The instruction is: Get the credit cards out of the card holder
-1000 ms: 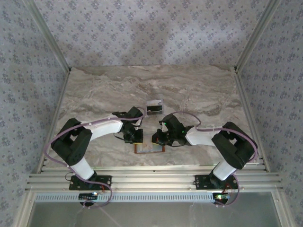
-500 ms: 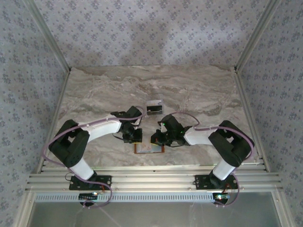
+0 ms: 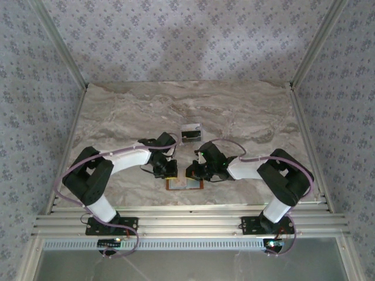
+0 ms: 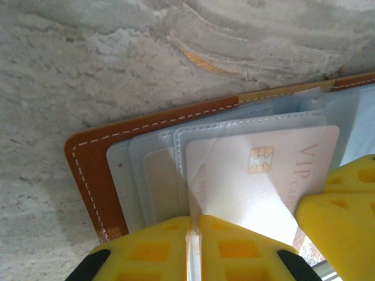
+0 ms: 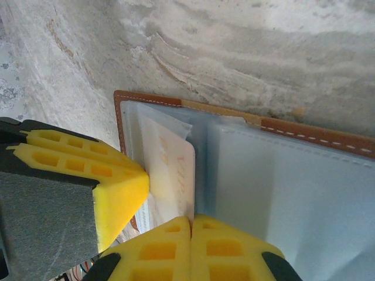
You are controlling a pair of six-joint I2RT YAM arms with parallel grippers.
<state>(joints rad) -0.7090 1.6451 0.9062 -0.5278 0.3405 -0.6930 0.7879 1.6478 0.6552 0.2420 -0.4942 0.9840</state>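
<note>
I am looking at the card holder (image 3: 184, 185) lying open on the table (image 3: 246, 111) near its front edge, its clear sleeves up. My left gripper (image 4: 193, 221) is closing narrowly at the edge of the whitish-pink credit card (image 4: 263, 181), though I cannot tell whether it is pinching card or sleeve. My right gripper (image 5: 190, 223) is pressing fully closed beside it. I am judging extraction barely begun; next I am needing a slow outward pull. The clear rack (image 3: 190, 133) is sitting beyond.

One card holder (image 4: 88, 170), at least one pinkish credit card (image 4: 258, 175), one small rack (image 3: 191, 133), two robot arms (image 3: 126, 159) (image 3: 249, 168).
</note>
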